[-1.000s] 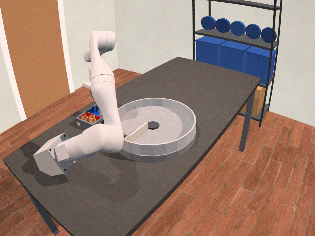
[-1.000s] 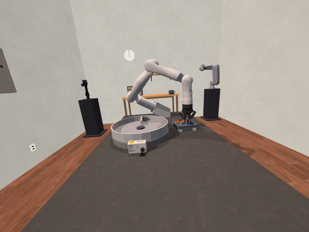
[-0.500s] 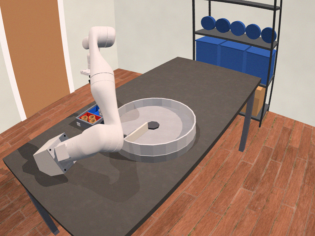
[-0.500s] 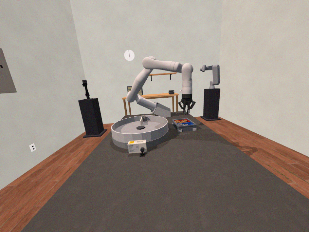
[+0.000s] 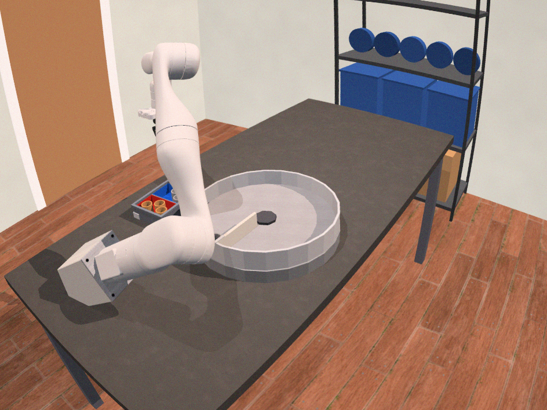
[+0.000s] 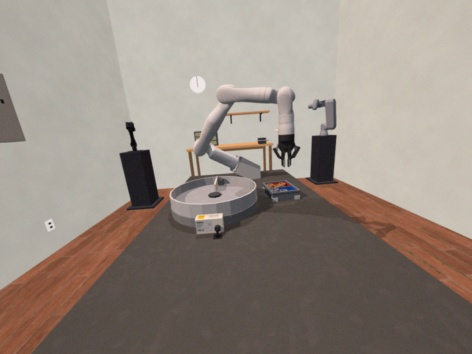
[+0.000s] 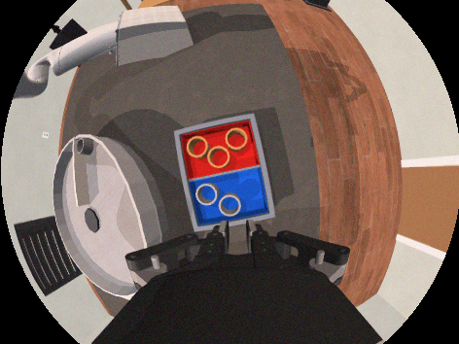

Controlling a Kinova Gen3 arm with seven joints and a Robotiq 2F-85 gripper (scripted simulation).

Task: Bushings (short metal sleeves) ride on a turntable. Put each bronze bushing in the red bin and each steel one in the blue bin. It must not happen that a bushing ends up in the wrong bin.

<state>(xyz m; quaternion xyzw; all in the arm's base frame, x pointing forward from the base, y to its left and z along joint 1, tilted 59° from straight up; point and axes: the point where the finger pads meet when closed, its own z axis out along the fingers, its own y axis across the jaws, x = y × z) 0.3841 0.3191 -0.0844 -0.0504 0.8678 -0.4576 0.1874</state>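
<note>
the gripper [image 5: 154, 130] [image 6: 286, 164] [image 7: 237, 228], its fingers slightly apart around nothing, hangs above the bins; three bronze bushings [image 5: 160, 204] [image 6: 281, 184] [image 7: 219, 166] sit in red [image 5: 152, 198] [image 6: 288, 185] [image 7: 229, 170], two steel ones [image 5: 174, 194] [image 6: 283, 190] [image 7: 229, 214] in blue [image 5: 163, 191] [image 6: 292, 188] [image 7: 250, 182], one grey bushing [image 6: 221, 181] [image 7: 84, 146] on the turntable [image 5: 291, 211] [image 6: 236, 187] [image 7: 114, 238].

Jaws [image 6: 286, 163] now higher above bins [image 5: 156, 213] [image 6: 288, 193] [image 7: 184, 181].
</note>
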